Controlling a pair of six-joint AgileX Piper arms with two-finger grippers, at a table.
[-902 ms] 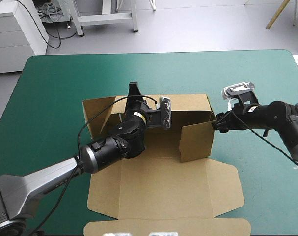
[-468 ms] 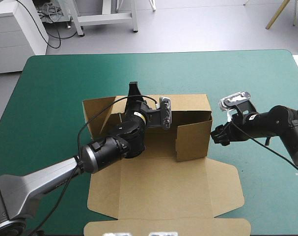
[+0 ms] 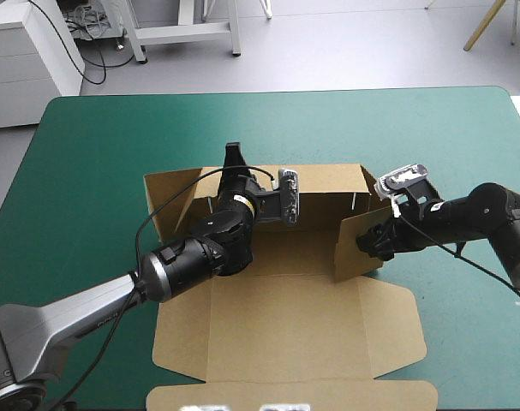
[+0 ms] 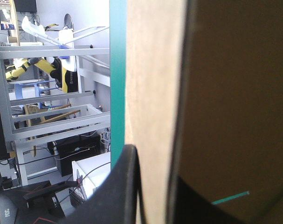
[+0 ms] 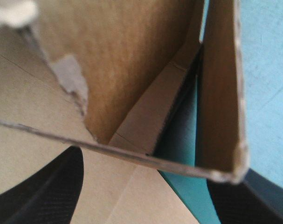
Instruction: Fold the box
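Two end effectors work the box (image 3: 285, 325) at the counter's (image 3: 97, 145) middle: left end effector (image 3: 234, 158) pinched on the wall nearest the counter's far edge, right end effector (image 3: 369, 242) spread against the right flap (image 3: 352, 259). If it slips off, that flap could spring outward.

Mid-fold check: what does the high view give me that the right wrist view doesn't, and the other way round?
Only the high view: the whole box, with its lid flat toward the near edge, its far wall raised, and the left gripper at that wall. Only the right wrist view: the teal-green cover showing through a gap between the panels. Both: the right gripper, open, at the raised right flap.
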